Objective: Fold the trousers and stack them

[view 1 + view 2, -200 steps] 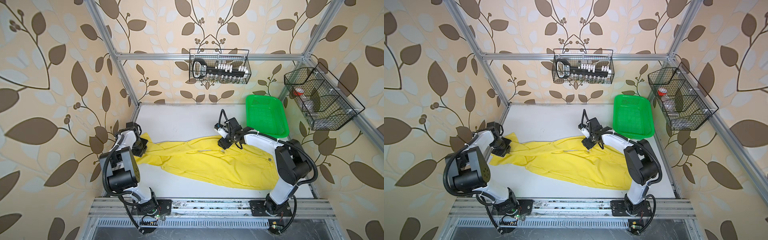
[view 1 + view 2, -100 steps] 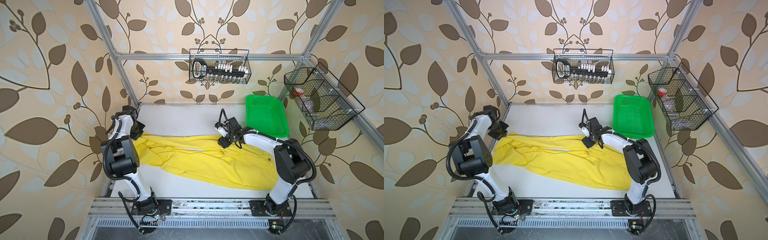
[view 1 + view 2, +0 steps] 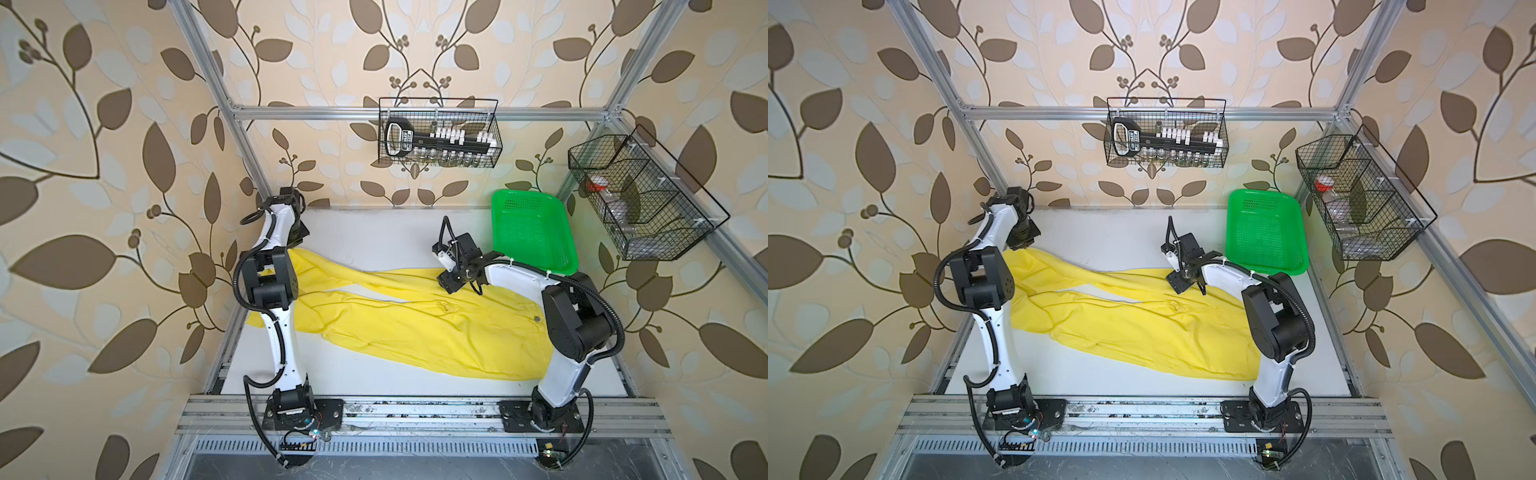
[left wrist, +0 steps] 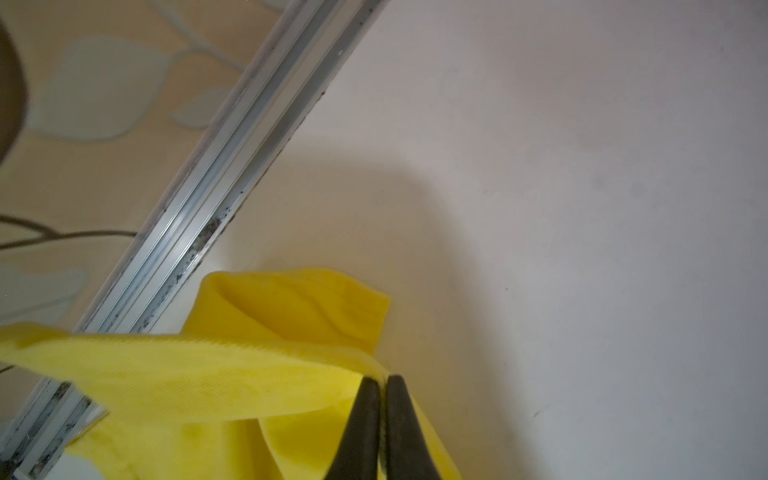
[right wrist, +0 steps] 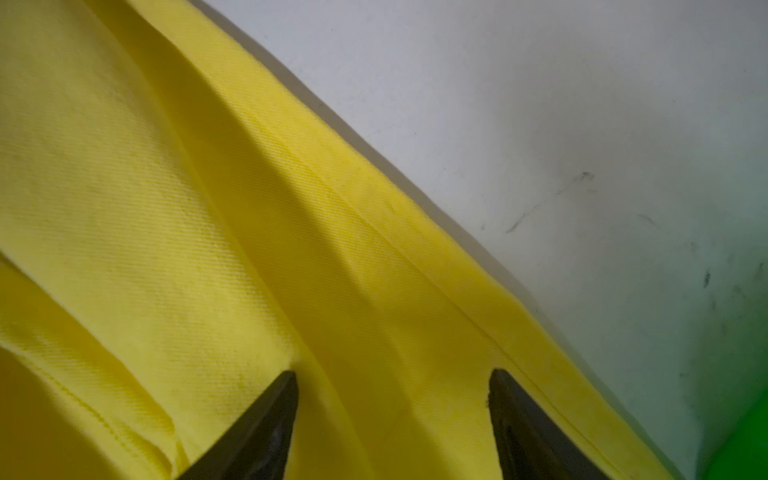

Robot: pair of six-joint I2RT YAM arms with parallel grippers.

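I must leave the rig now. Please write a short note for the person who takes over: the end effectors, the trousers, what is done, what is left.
Left end effector: shut on the trousers, at the hem of the far leg, near the far left corner of the table.
Right end effector: open, tips on the cloth close to its far edge, gripping nothing.
Trousers: unfolded, lying across the table, legs to the left, waistband to the right. The green basket stands beyond them at the far right.
Done: trousers roughly spread, legs apart.
Left: every fold, then stacking.
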